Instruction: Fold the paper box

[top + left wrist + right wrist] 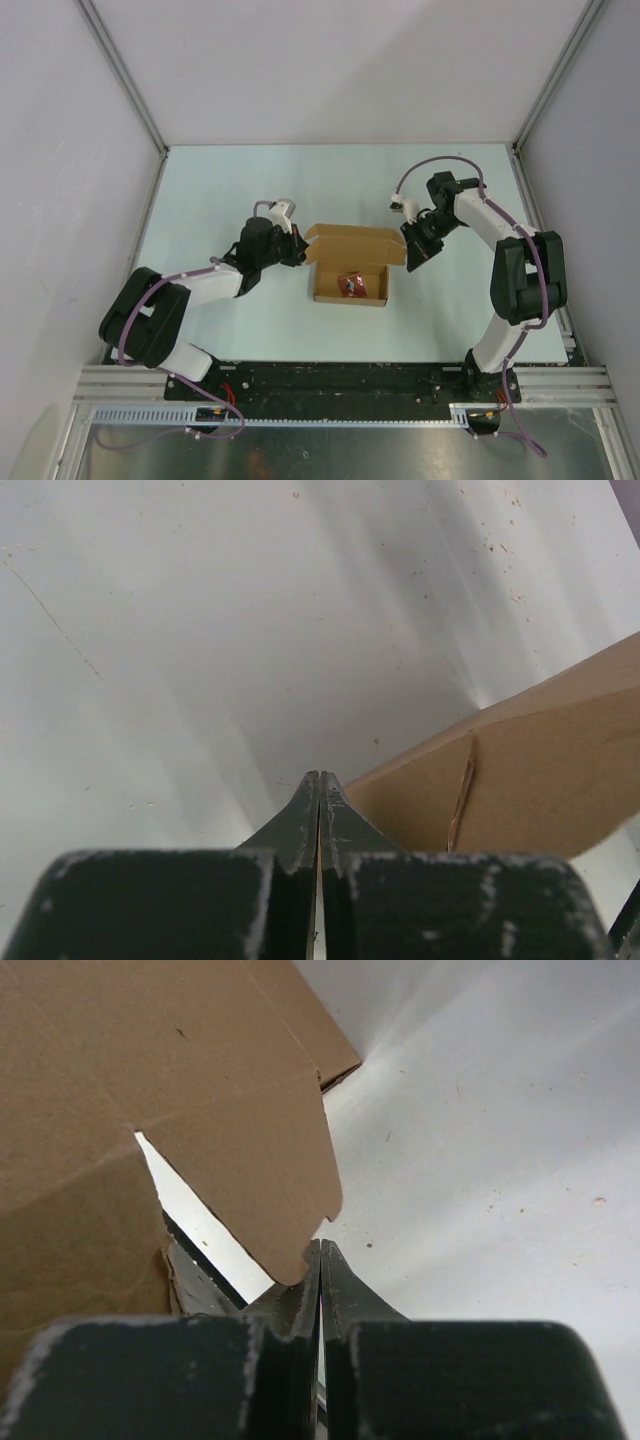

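The paper box (350, 262) is plain brown cardboard, formed into an open tray in the middle of the table, with its lid flap standing at the back. A small red packet (352, 284) lies inside it. My left gripper (303, 252) is shut and empty at the box's left wall; in the left wrist view its tips (319, 777) lie just left of the cardboard (520, 780). My right gripper (410, 258) is shut and empty at the box's right side; in the right wrist view its tips (320, 1247) sit beside a side flap (200, 1110).
The pale table (230, 180) is fenced by white walls and metal posts (120, 75) on the left, back and right. A metal rail (340, 380) with the arm bases runs along the near edge.
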